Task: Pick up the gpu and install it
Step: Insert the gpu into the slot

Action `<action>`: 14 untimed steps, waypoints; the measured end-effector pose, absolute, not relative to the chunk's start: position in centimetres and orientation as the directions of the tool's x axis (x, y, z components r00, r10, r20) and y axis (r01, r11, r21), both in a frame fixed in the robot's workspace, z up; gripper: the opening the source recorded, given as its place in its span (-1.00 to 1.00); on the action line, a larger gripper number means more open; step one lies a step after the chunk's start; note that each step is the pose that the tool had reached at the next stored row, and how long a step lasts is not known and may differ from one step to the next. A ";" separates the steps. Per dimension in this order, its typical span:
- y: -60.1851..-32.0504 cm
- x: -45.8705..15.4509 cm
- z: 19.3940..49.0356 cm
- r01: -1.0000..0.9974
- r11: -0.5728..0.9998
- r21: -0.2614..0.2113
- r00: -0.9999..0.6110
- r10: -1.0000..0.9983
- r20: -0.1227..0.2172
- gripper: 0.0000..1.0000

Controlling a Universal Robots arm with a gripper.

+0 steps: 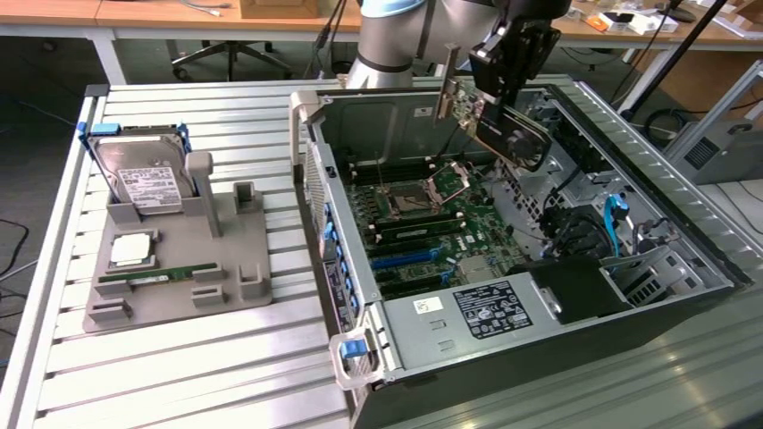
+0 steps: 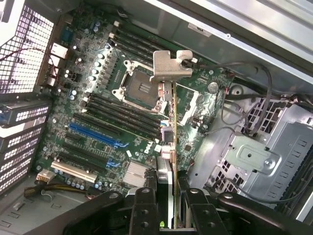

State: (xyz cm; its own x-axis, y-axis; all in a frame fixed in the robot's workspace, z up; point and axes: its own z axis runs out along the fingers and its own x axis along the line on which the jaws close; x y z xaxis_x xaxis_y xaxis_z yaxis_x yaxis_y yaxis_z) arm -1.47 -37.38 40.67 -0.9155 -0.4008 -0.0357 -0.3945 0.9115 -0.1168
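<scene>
The gpu (image 1: 521, 136) hangs tilted in the air above the open computer case (image 1: 313, 161), over the motherboard (image 1: 435, 210) near its processor socket. My gripper (image 1: 506, 88) is shut on the card's upper edge. In the wrist view the gpu (image 2: 173, 122) shows edge-on, with its silver end bracket (image 2: 171, 66) at the far end. It is clamped between the two black fingers (image 2: 145, 208) of the gripper (image 2: 171, 213). Beneath it lie the motherboard (image 2: 88, 78) and its blue expansion slot (image 2: 95, 134). The card is clear of the board.
A grey fixture (image 1: 245, 281) on the slatted table, at the exterior view's left, holds a hard drive (image 1: 143, 179), a processor (image 1: 131, 250) and a green RAM stick (image 1: 161, 275). Inside the case are a power supply (image 1: 477, 308), cables (image 1: 614, 219) and a drive cage (image 2: 266, 152).
</scene>
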 end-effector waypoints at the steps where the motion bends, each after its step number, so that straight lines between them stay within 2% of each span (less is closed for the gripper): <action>1: -37.4 -1.5 40.7 -0.399 0.910 -0.117 -0.914 -0.405 -0.036 -0.47; 14: -37.4 -1.5 40.7 -0.451 0.885 -0.117 -0.889 -0.457 -0.036 -0.47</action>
State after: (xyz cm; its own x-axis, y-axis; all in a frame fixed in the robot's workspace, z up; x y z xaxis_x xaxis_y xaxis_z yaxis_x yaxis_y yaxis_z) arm -1.47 -37.38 40.67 -0.8885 -0.4574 -0.0358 -0.4509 0.8849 -0.1167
